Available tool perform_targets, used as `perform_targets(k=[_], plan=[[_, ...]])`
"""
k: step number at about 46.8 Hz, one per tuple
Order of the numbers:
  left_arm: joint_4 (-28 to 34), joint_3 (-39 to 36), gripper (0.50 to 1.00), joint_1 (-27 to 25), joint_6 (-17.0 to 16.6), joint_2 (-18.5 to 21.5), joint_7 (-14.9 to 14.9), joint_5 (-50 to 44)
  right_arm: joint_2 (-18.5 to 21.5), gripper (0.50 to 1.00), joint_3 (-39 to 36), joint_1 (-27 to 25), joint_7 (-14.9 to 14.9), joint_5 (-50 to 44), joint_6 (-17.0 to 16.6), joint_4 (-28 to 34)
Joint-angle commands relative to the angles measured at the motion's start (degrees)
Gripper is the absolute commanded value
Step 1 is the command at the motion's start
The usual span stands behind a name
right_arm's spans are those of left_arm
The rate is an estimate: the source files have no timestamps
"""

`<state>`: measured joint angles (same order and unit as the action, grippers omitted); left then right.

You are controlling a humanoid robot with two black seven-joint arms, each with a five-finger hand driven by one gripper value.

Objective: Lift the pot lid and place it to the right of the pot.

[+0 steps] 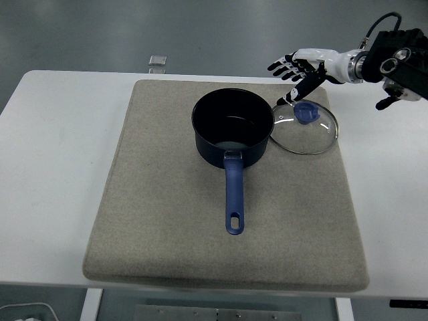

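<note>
The right hand [299, 71] was black-fingered with white bands. Its wrist was white. A black cable [380, 24] looped off the boxy black forearm [401, 59].

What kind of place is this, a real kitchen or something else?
Probably a lab or test bench, not a kitchen: the pot and glass lid sit on a grey felt mat over a plain white table, no stove in view, and a robot's right hand hovers above.
</note>
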<state>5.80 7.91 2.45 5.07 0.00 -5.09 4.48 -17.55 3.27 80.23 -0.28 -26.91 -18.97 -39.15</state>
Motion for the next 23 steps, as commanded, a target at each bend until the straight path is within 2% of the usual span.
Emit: perform_targets(k=[1,16,23], plan=[[0.0,0.0,1.0,0.01,-0.06,0.0,-0.01,0.01,0.06,0.893,-3.17,-2.0,0.02,3.7,0.33,0.56],[0.0,0.0,1.0,0.01,-0.06,0.0,-0.01,0.01,0.68,0.893,-13.63,-7.63,0.02,11.79,0.6,3.2],[0.0,0.0,1.0,0.01,0.03,0.0,-0.01,0.01,0.77,0.893,-16.01,-9.39,0.19,20.39,0.16,4.61]])
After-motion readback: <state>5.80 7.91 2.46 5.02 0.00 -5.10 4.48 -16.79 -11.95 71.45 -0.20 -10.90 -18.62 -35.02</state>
